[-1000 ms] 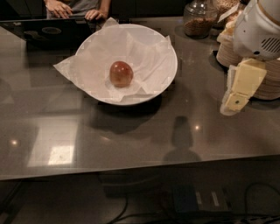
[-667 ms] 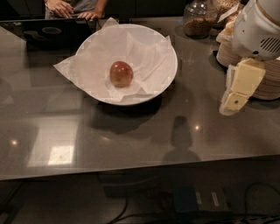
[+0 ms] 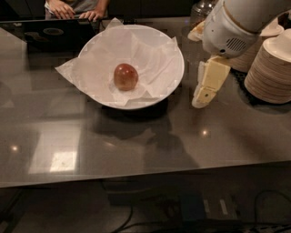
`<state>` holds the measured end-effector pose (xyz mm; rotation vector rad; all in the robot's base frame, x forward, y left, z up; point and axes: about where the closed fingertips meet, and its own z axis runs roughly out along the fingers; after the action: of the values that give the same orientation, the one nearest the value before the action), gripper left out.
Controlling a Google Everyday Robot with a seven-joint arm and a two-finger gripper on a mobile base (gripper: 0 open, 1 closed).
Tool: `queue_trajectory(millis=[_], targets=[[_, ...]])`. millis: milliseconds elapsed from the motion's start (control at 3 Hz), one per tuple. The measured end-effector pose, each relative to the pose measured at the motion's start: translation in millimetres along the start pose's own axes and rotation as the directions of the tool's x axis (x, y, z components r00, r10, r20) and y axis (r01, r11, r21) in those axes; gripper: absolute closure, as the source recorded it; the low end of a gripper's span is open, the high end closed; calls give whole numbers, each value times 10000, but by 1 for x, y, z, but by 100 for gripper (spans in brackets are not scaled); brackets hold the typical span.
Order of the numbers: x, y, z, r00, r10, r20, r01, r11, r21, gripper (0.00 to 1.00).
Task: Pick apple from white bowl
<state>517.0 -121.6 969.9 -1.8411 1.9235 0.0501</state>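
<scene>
The reddish-brown apple [image 3: 125, 76] lies in the middle of the large white bowl [image 3: 178, 68], on the crinkled white paper that lines it. The bowl stands on the dark grey table, left of centre. My gripper [image 3: 203, 94] hangs cream-coloured from the white arm at the upper right. It points down just to the right of the bowl's rim, above the table, and is apart from the apple. Nothing shows in it.
Stacks of off-white paper dishes [image 3: 272, 68] stand at the right edge, behind the arm. A glass jar [image 3: 202, 9] is at the back. A laptop [image 3: 50, 32] and a person's hands [image 3: 63, 9] are at the back left. The table's front edge [image 3: 145, 175] runs across below.
My gripper has moved left, from near the paper dish stacks to just beside the bowl's right rim. The bowl and apple have not moved.
</scene>
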Motion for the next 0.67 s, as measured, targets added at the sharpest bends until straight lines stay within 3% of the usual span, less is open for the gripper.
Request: queue_trajectory(millis=[333, 667], targets=[[-49, -31, 35, 9917, -621, 1127, 626, 9980, -14, 0], [-51, -32, 37, 9911, -561, 1206, 558, 9984, 57, 0]])
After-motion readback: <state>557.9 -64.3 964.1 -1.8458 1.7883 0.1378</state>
